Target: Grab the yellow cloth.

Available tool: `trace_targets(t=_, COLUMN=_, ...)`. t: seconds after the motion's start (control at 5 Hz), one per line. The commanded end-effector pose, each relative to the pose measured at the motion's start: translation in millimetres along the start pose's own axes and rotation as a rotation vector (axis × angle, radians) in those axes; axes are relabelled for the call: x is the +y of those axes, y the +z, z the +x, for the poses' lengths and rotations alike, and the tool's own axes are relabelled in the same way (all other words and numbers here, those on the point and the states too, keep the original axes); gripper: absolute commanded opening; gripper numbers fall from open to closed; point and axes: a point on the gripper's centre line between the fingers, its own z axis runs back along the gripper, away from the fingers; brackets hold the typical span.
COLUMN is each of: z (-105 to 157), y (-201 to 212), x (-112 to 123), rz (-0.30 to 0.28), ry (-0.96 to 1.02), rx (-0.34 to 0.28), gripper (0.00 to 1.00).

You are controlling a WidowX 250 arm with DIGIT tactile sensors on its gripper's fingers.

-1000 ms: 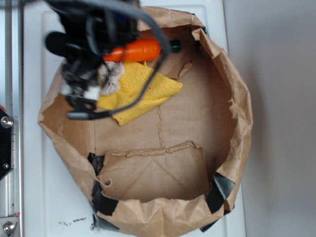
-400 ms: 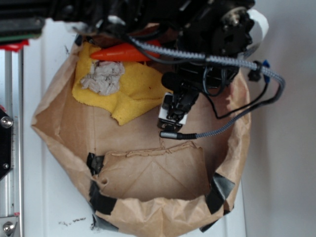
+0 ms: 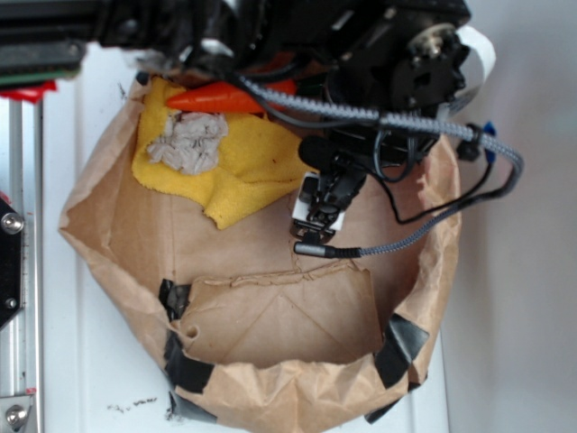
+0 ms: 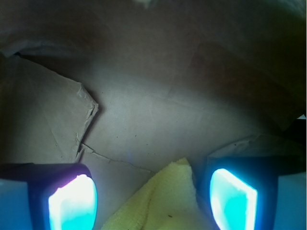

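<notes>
I get an evenly lit, bright exterior view, slightly soft; the white table (image 3: 63, 361) is near blown out. My wrist view is dim and murky inside the brown paper bag (image 4: 158, 110). The fingertips (image 4: 72, 203) glow overexposed cyan, blurred; frame corners dark.

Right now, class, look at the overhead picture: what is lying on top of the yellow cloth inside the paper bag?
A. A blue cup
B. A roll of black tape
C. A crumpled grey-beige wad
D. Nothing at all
C: a crumpled grey-beige wad sits on the yellow cloth, just below the orange carrot, all inside the brown paper bag.
</notes>
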Motion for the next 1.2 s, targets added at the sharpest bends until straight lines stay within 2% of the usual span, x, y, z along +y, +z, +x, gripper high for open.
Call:
trace_targets(t=0.0, z=18, y=21, x=-3, rz=0.038, ry=-0.035, rx=-0.056, gripper=1.0)
trace_targets(t=0.2, z=-25, y=26, x=-6, rz=0.011, ry=-0.091, rx=-0.122, gripper=1.0)
trace_targets(t=0.4, z=-41, y=21, x=-9, rz=0.014, ry=-0.096, rx=-0.146, gripper=1.0)
trace_targets(t=0.6, z=-57, y=16, x=-17, rz=0.061, ry=-0.123, rx=-0.162, gripper=1.0)
trace_targets(t=1.0, z=-43, y=5, x=-17, rz=0.113, ry=-0.087, rx=-0.111, gripper=1.0)
